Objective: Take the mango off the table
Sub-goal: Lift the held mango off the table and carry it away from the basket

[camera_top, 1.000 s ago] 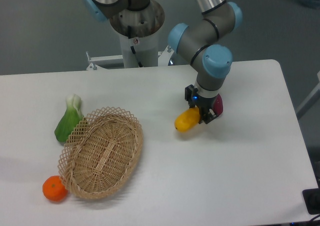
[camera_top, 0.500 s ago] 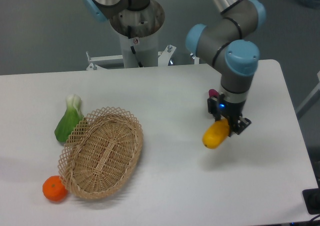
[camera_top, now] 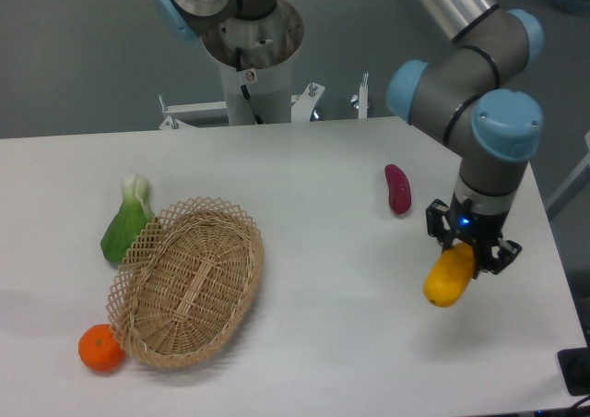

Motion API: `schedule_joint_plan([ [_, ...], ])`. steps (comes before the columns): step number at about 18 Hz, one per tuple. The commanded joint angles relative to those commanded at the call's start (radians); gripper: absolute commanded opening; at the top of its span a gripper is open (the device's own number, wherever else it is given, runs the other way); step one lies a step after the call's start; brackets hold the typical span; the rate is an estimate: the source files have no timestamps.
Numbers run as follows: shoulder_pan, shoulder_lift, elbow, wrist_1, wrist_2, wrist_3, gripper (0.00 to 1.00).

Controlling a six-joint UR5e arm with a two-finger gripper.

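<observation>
Gripper [camera_top: 473, 254] is clamped on the mango [camera_top: 448, 276], holding it by its upper end; the two dark fingers sit on either side of the fruit, and a small blue light shows on the gripper body just above them. Mango hangs tilted, lower end pointing down and toward the left of the picture, over the right part of the table [camera_top: 304, 343]. No contact between fruit and tabletop can be confirmed; it appears to be held clear of the surface, though the view does not settle this fully.

Arm [camera_top: 479, 85] comes in from the upper right, grey tube sections with light-blue joint caps, wrist pointing straight down at the gripper.

Purple vegetable [camera_top: 397, 188] lies flat on the table, up and to the left of the gripper, apart from the mango and not touched by the fingers.

Wicker basket [camera_top: 187, 281] sits on the left half of the table, oval, tilted in plan. Orange [camera_top: 100, 348] rests against or just beside the basket's lower left rim. Green leafy vegetable [camera_top: 126, 221] lies just beside the basket's upper left rim, white stem end pointing away from the camera.

Robot base [camera_top: 249, 43] stands behind the table's far edge.
</observation>
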Motion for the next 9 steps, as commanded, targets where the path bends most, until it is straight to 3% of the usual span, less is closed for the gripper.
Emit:
schedule_joint_plan([
  [6,0.018,-0.044,0.123,-0.144,-0.003,0.003,0.32],
  [9,0.018,-0.049,0.134,-0.153,-0.002,0.000,0.33],
])
